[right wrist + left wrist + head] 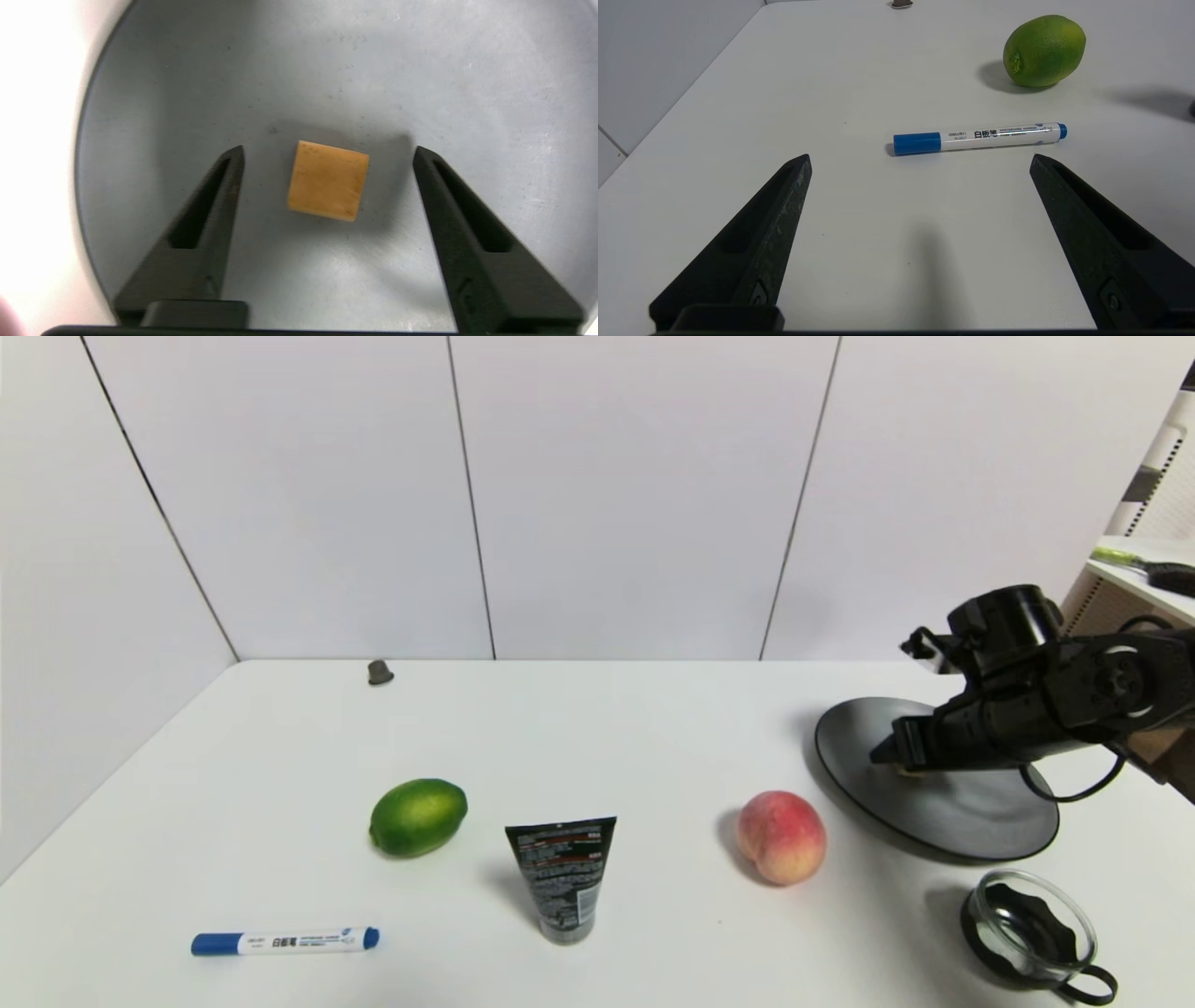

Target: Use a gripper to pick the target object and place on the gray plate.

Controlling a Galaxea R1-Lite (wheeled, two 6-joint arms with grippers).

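- Left gripper [920,158]: parked low over the table's [653,728] left near side, jaws spread wide, nothing between them. Blue marker [978,136] lies crosswise just past the tips, lime [1044,50] further out at about 1 o'clock from me. Idle arm, not involved.
- Middle of the table, left to right in the head view: lime, black tube [561,875] standing on its cap, peach [782,836]. Small dark cap [380,672] is off alone at the far edge. None of these sit in my path.
- Gray plate [971,821]: right side of the table, at roughly 2 o'clock from the peach, glass cup [1032,926] just near of it.
- Right gripper [327,154]: low over the plate, jaws spread, holding nothing.
- Target cube [328,180]: flat on the plate surface, centred between my right fingers with clear gaps on both sides, touching neither. It is turned slightly off square to the jaw line; being a cube, it has no long axis to worry about.
- In the head view the cube is mostly hidden under the right gripper, only a tan sliver shows at its tip.
- My read: placement looks done. The key relation is that the cube is dead centre between open jaws, so the exit should be straight up or straight back. Any sideways drift risks a fingertip clipping the cube and skidding it toward the rim.
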